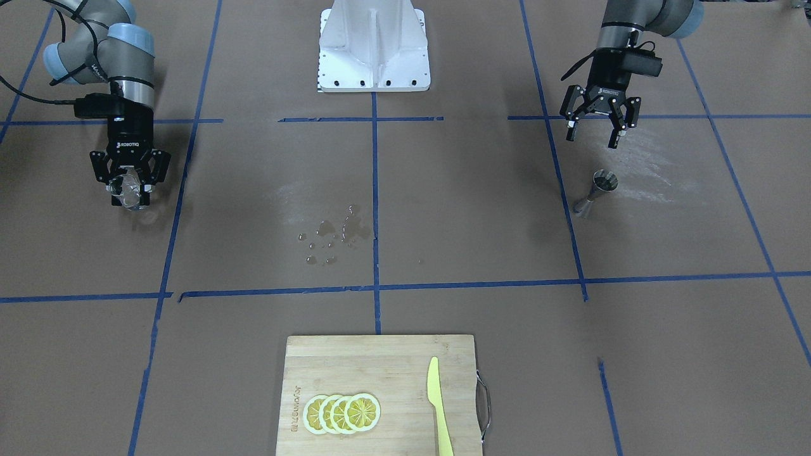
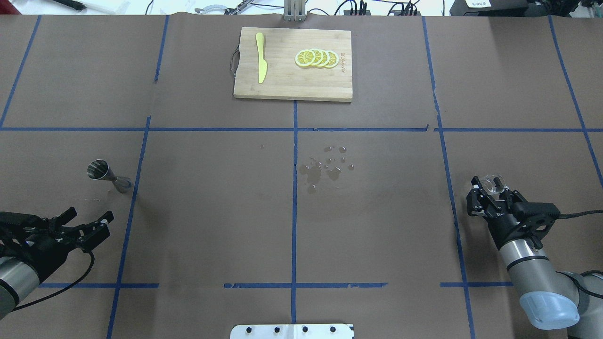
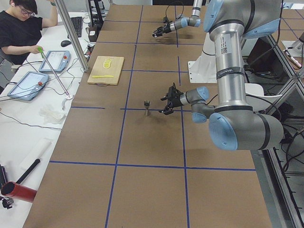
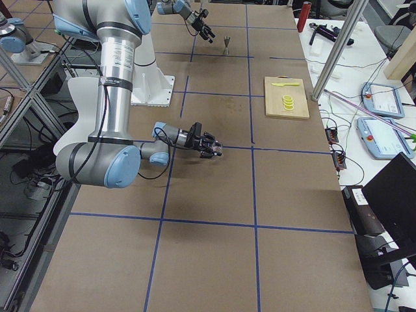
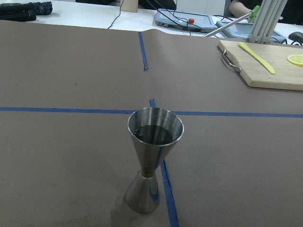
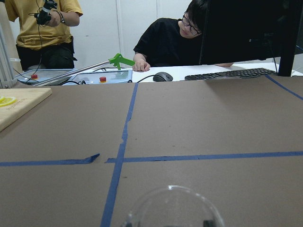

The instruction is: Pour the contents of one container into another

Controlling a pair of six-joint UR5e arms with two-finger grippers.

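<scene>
The steel hourglass jigger (image 2: 107, 174) stands upright on the brown table, also seen as the jigger (image 1: 594, 194). In the left wrist view the jigger (image 5: 154, 161) is centred, with dark liquid in its upper cone. My left gripper (image 2: 90, 214) hangs open a short way behind it, apart from it, and its fingers are empty (image 1: 592, 139). At the table's other end, my right gripper (image 2: 491, 184) is shut on the clear glass cup (image 1: 132, 190). Only the cup's rim (image 6: 173, 208) shows at the bottom of the right wrist view.
Spilled drops (image 2: 327, 165) lie near the table's middle. A wooden cutting board (image 2: 282, 87) at the far edge carries a yellow knife (image 2: 260, 56) and lemon slices (image 2: 316, 58). Blue tape lines cross the paper. Two people are at the desks beyond the far edge.
</scene>
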